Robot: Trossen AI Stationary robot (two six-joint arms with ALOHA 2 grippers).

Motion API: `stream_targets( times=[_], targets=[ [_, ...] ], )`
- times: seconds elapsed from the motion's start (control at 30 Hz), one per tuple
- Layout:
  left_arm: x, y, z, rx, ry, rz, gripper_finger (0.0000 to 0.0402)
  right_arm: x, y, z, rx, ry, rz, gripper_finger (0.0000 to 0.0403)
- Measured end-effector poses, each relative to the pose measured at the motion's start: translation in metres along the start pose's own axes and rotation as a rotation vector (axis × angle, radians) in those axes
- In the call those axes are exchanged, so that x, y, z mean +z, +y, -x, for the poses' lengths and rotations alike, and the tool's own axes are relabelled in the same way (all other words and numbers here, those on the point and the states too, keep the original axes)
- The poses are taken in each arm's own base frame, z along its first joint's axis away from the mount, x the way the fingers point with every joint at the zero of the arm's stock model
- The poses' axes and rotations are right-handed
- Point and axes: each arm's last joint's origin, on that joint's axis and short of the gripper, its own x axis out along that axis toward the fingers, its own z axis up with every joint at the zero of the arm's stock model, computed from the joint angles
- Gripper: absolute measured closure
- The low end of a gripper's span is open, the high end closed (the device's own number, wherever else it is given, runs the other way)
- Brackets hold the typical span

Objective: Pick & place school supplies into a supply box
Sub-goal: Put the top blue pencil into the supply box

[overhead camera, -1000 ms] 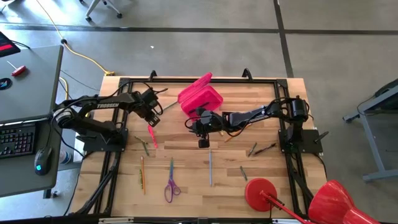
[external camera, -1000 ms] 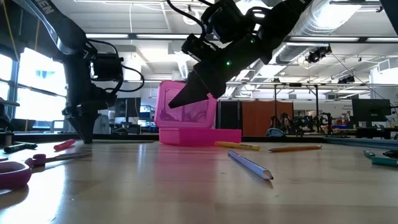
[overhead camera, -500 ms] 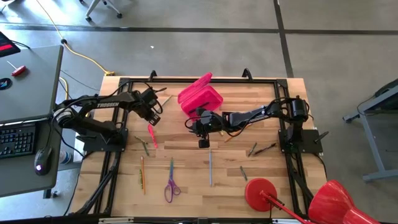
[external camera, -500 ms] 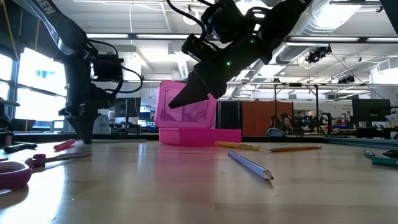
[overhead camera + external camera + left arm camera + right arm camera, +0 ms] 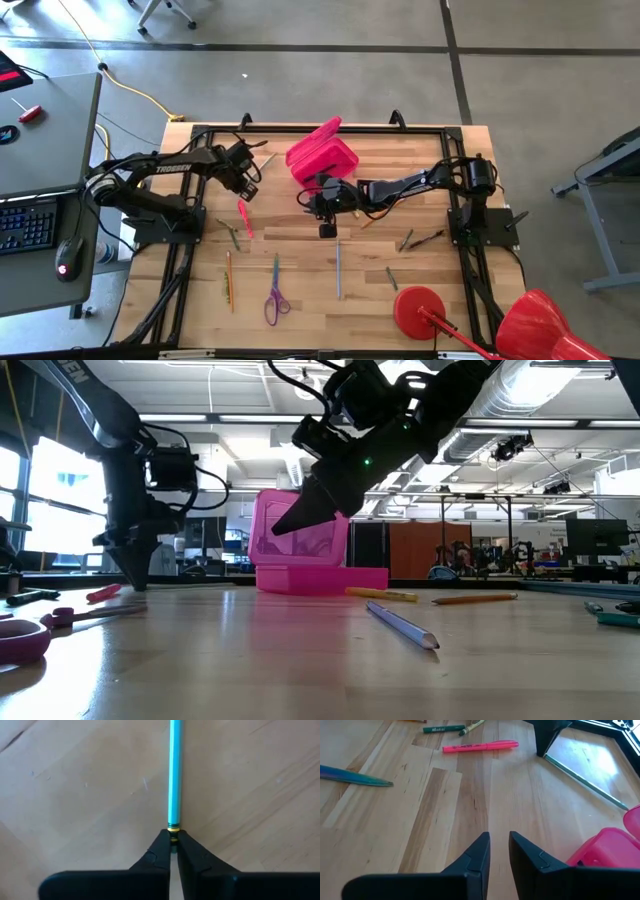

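Note:
My left gripper stands at the table's far left, fingers down at the tabletop, shut on a turquoise pencil. In the right wrist view that pencil runs along the table from it. My right gripper hovers above the table's middle, just in front of the pink supply box. Its fingers stand a narrow gap apart with nothing between them. The box rests on the far middle of the table with its lid up. My left gripper pinches the turquoise pencil between its two fingertips at the end with the yellow-and-black band. The fingers come from above, pointing down. The pencil lies on the table and runs straight away from the fingertips.
A pink pen, an orange pencil, purple-handled scissors and a grey pencil lie on the near half. More pencils lie at the right. A red disc with a handle sits near right.

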Motion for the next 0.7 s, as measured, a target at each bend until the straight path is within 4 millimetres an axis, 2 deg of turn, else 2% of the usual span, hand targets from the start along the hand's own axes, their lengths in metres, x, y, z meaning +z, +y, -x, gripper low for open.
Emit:
stream_targets(
  times=[0.2, 0.27, 0.37, 0.47, 0.6, 0.7],
  targets=[
    [0.003, -0.003, 0.019, -0.045, 0.056, 0.001, 0.0391, 0.003, 0.017, 0.001, 0.056, -0.001, -0.050, 0.0362],
    [0.008, -0.007, 0.032, -0.074, 0.029, -0.010, 0.0392, 0.005, 0.028, 0.002, 0.065, -0.005, -0.032, 0.0366],
    [0.003, -0.014, 0.044, -0.067, 0.071, -0.045, 0.0390, 0.012, 0.043, 0.008, 0.052, -0.013, -0.005, 0.0370],
    [0.002, -0.026, 0.058, -0.092, 0.035, -0.080, 0.0390, 0.020, 0.058, 0.018, 0.036, -0.031, 0.024, 0.0372],
    [-0.004, -0.043, 0.063, -0.070, 0.004, -0.133, 0.0391, 0.030, 0.075, 0.031, -0.015, -0.042, 0.087, 0.0372],
    [-0.007, -0.054, 0.060, -0.073, -0.049, -0.171, 0.0374, 0.030, 0.085, 0.034, -0.036, -0.038, 0.105, 0.0369]
  ],
)
